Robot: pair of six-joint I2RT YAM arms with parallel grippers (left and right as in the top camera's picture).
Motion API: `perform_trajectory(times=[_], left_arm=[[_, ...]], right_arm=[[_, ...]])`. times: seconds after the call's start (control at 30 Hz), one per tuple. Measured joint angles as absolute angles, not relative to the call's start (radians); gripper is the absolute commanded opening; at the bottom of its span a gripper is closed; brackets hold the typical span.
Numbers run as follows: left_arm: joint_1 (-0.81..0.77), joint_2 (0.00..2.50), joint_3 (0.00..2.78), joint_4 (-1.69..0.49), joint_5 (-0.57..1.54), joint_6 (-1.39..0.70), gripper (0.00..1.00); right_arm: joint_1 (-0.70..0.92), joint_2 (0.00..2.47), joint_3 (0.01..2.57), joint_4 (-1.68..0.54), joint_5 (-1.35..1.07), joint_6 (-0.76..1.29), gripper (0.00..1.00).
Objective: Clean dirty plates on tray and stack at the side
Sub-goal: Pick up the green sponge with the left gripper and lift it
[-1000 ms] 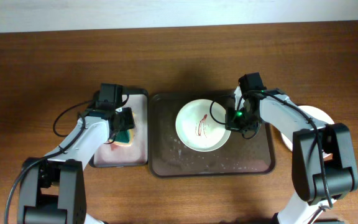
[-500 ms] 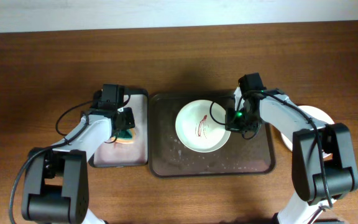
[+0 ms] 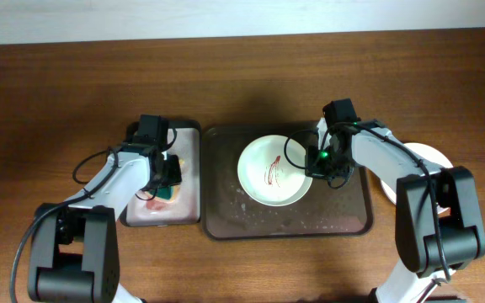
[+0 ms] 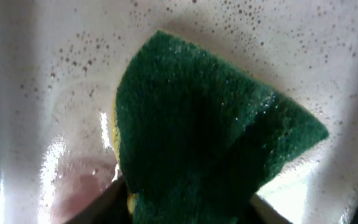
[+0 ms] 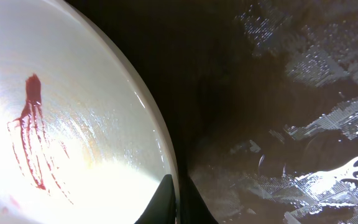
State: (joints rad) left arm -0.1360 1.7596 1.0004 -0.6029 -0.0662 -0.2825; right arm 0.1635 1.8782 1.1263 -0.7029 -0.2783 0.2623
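Note:
One dirty plate (image 3: pixel 263 172), white with a red smear (image 3: pixel 274 171) at its centre, sits on the dark brown tray (image 3: pixel 343 215). My right gripper (image 3: pixel 318 162) is shut on the plate's right rim. In the right wrist view its two fingers pinch the rim of the plate (image 5: pixel 73 124) from either side at the right gripper (image 5: pixel 178 193). My left gripper (image 3: pixel 167 178) hangs over the small pink tray (image 3: pixel 141 215), closed on a green sponge (image 3: pixel 168 193). The sponge (image 4: pixel 204 124) fills the left wrist view, creased between the left gripper's (image 4: pixel 188 205) fingers.
Another white plate (image 3: pixel 423 156) lies on the table to the right of the brown tray, partly hidden by my right arm. The brown tray's floor (image 5: pixel 278 93) is wet and streaked. The pink tray's floor (image 4: pixel 55 74) is speckled with droplets and a reddish stain.
My left gripper has shifted slightly toward the table's front over the pink tray, and the sponge moved with it. The right arm and the plate have not moved.

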Motion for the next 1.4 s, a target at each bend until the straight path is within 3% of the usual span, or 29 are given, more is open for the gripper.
perform_trajectory(times=[0.13, 0.5, 0.73, 1.4], left_arm=[[-0.136, 1.759, 1.001, -0.611, -0.056, -0.276, 0.0], [-0.136, 1.695, 1.0, -0.647, -0.052, -0.279, 0.0], [-0.136, 1.468, 1.007, -0.49, -0.148, -0.27, 0.0], [-0.136, 1.376, 1.007, -0.482, -0.244, -0.224, 0.0]], right_arm=[[0.163, 1.878, 1.126, -0.703, -0.278, 0.262, 0.04], [0.163, 1.878, 1.126, -0.703, -0.278, 0.262, 0.04], [0.163, 1.878, 1.126, -0.703, -0.278, 0.262, 0.04], [0.163, 1.878, 1.126, -0.703, -0.278, 0.262, 0.04]])
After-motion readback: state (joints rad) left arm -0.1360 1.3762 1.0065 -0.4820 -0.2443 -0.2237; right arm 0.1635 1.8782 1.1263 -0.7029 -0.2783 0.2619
